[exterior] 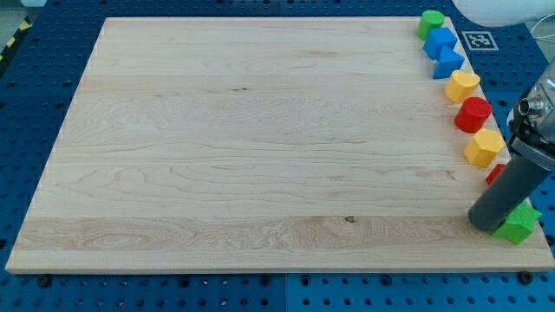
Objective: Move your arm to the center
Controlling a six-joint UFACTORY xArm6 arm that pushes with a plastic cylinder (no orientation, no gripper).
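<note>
My tip (483,224) sits on the board (260,139) near its bottom-right corner, touching or just beside the green star (520,224), on that block's left. It's a bare rod w/ nothing held; no jaws to open or close. Rod leans up toward view's right, where the arm body shows at the frame edge.

Blocks run in a column along the board's right edge, all placed here rel. to the green star:
- small red block (494,174) just above it, mostly hidden behind the rod; shape can't be told
- yellow block (483,148) above that
- red round-ish block (473,114) next up
- another yellow block (462,86) above
- two blue blocks (448,62) and (440,41), touching each other
- green block (431,22) farthest up, at the board's top-right corner

Board centre lies well to the star's left and up, far from my tip.
</note>
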